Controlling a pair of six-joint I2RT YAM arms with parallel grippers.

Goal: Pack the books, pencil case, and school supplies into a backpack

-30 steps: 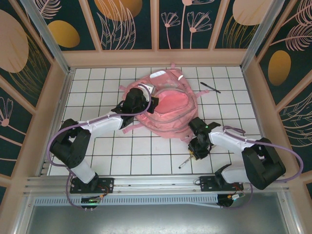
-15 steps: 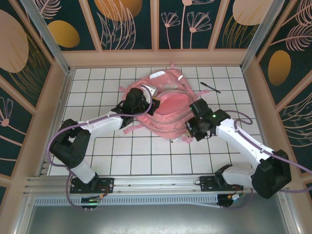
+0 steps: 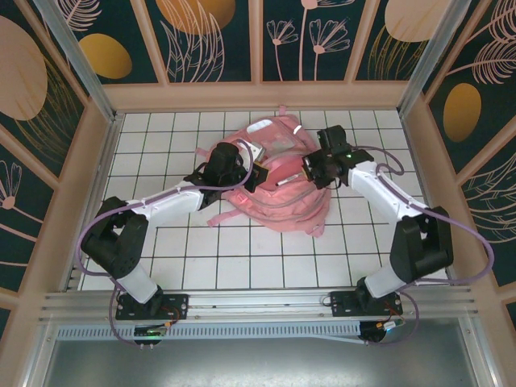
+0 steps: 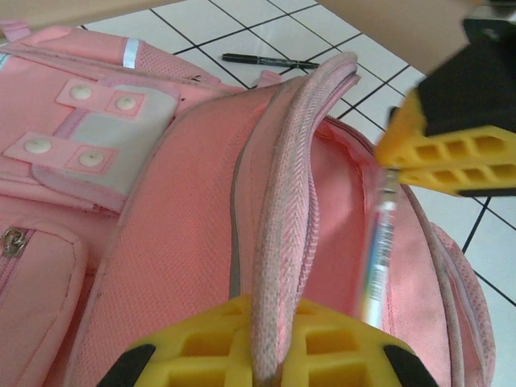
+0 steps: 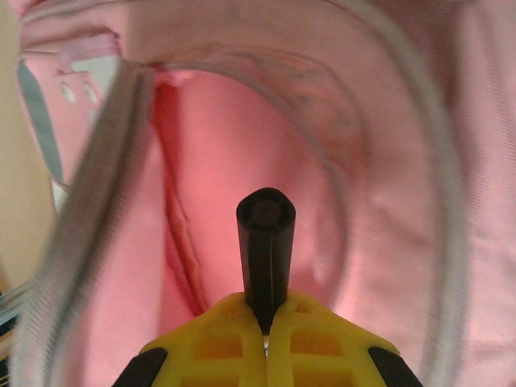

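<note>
The pen (image 5: 266, 234), slim and whitish along the barrel with a black end, would likely handle as a light, stiff, smooth thing, apt to pivot or slide in a pinch. A hold across mid-barrel looked safest to me, but here it was gripped close to one end, with the black end pointing into the bag in the right wrist view. It hung over the open mouth of the backpack (image 3: 274, 211), not clearly inside yet, its barrel running from the right gripper (image 5: 266, 318) toward eight o'clock in the top view. That gripper was clenched on the pen and reached over the mouth from about two o'clock. The backpack was soft pink fabric, slumped and floppy, with its red-pink lining showing through the gap, and it lay on the twelve o'clock half of the tiled table (image 3: 201, 258). The left gripper (image 4: 266, 326), at the mouth's nine o'clock side, was closed on the zippered rim and held it lifted so the opening gaped — a limp edge that I judged would sag shut if let go. A second pen (image 3: 347, 145), black, lay on the table at the backpack's two o'clock, apart from it.
</note>
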